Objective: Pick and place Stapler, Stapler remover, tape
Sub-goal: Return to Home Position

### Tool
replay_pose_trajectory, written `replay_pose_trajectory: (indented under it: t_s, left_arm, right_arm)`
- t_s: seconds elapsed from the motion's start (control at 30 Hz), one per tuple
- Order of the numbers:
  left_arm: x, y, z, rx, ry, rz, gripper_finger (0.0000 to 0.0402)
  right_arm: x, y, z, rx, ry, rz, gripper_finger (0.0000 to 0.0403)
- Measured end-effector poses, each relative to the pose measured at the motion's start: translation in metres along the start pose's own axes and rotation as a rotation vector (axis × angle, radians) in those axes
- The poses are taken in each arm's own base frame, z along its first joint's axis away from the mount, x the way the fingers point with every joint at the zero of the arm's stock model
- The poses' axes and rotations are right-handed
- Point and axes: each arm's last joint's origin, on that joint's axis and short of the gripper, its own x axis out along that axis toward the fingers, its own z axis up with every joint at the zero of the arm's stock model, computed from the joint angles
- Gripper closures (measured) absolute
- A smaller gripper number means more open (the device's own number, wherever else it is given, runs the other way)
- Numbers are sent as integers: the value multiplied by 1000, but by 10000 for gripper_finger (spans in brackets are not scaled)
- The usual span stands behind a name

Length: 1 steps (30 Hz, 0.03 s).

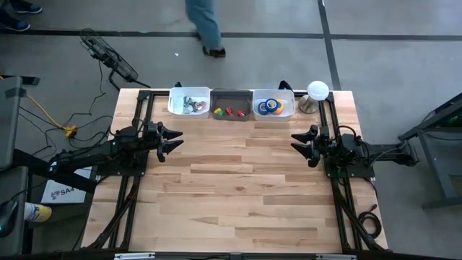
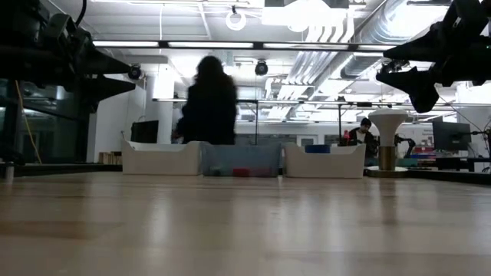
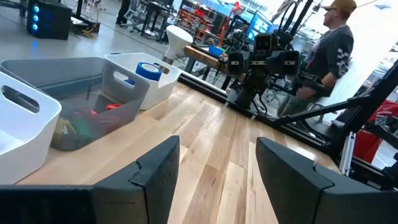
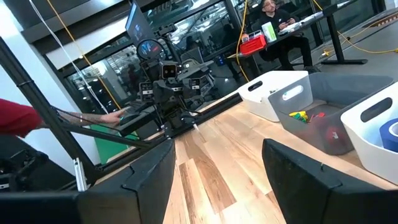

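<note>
Both arms hover high at the table's sides. The left gripper (image 1: 172, 139) has its fingers spread apart and empty, and the right gripper (image 1: 297, 143) is the same. The tape rolls (image 1: 272, 107) lie in the right white bin (image 1: 289, 96), well apart from the right gripper, off to one side of its fingertips.

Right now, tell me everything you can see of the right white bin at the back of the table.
The right white bin is a plastic-looking rectangular tub with rounded corners and a handle slot in its end wall. It sits upright at the far edge of the table, against the grey middle bin, holding blue and yellow tape rolls.
</note>
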Motion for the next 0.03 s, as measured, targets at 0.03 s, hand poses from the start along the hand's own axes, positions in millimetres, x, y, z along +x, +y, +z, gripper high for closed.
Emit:
replay_pose_trajectory:
  t_s: [0.03]
  left_arm:
    - [0, 0, 0, 0, 0, 0, 192]
  right_arm:
    - [0, 0, 0, 0, 0, 0, 170]
